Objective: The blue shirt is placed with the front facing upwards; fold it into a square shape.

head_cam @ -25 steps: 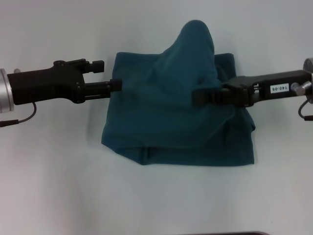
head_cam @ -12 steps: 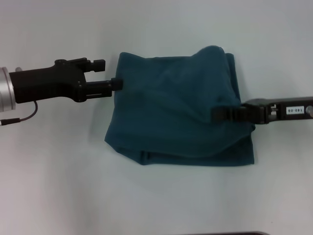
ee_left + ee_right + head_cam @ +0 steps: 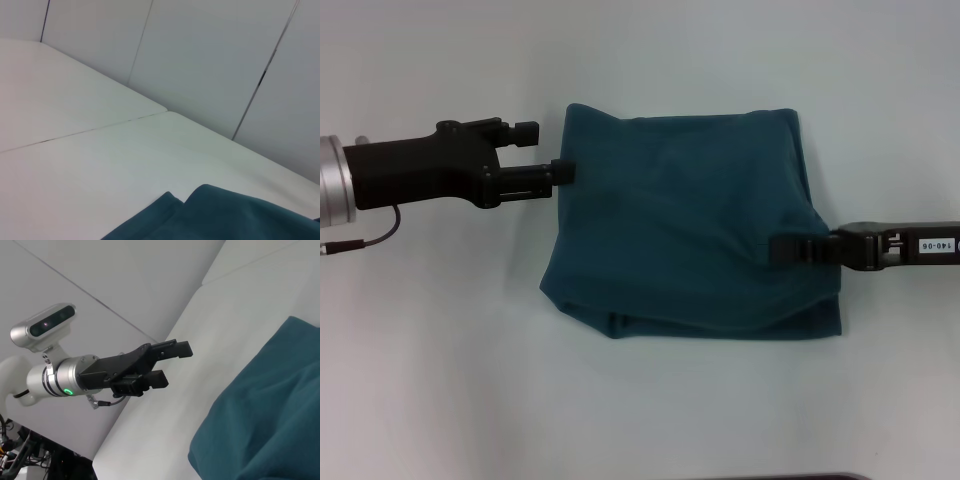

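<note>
The blue shirt (image 3: 685,220) lies on the white desk (image 3: 440,350) in front of me, folded down into a rough rectangle, broader across than deep; its far edge runs fairly straight, its near edge bulges where a folded layer shows beneath the top one, and its near left corner is rounded rather than crisp; no lettering, collar or tag shows on the upward face.

My left tool (image 3: 546,153) hovers at the shirt's far left corner, its arm reaching in level from my left; its two fingers stand apart, one above the other in the head view, with nothing between them; the lower fingertip sits just at the cloth's left edge, and I cannot tell whether it touches; the right wrist view shows the same tool (image 3: 172,364) spread and empty above the bare desk (image 3: 165,425), near the shirt (image 3: 265,415).

My right tool (image 3: 782,248) lies low over the shirt's right side, toward the near right corner, its tip touching the cloth; whether its fingers are parted or pinching fabric I cannot tell.

The left wrist view shows only a corner of the shirt (image 3: 215,215) on the desk (image 3: 100,160), with pale wall panels (image 3: 200,60) behind.
</note>
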Controlling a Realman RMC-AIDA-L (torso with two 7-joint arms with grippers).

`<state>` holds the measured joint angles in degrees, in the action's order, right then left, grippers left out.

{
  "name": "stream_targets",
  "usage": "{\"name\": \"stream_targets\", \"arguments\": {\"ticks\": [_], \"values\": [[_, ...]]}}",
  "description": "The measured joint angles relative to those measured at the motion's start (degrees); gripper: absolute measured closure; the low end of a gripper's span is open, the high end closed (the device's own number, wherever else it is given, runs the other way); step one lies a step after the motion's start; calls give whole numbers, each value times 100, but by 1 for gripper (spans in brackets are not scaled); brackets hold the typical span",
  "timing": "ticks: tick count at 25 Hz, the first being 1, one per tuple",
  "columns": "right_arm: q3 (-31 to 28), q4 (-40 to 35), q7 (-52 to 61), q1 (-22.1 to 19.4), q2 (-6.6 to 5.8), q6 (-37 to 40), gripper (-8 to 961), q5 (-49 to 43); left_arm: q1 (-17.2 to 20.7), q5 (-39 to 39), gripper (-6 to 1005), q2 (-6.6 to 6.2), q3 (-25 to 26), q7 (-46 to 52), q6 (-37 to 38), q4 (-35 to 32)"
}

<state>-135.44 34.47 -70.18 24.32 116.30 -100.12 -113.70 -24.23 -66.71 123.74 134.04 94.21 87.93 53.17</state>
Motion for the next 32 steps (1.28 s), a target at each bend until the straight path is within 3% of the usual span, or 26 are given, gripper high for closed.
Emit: {"name": "stream_targets", "arguments": {"ticks": [8,15,20,32], "values": [[-56,65,-2,250,-60,-453,899,111,-5,0,204,0,4,0,3,0],[-108,245,0,217,-126,-687,898,429,-11,0,204,0,0,3,5,-4],[-179,286,50,204,-194,-688,898,479,-12,0,204,0,0,53,5,-4],[-265,213,144,127,-216,-204,897,253,-24,0,204,-1,0,70,-12,1]]}}
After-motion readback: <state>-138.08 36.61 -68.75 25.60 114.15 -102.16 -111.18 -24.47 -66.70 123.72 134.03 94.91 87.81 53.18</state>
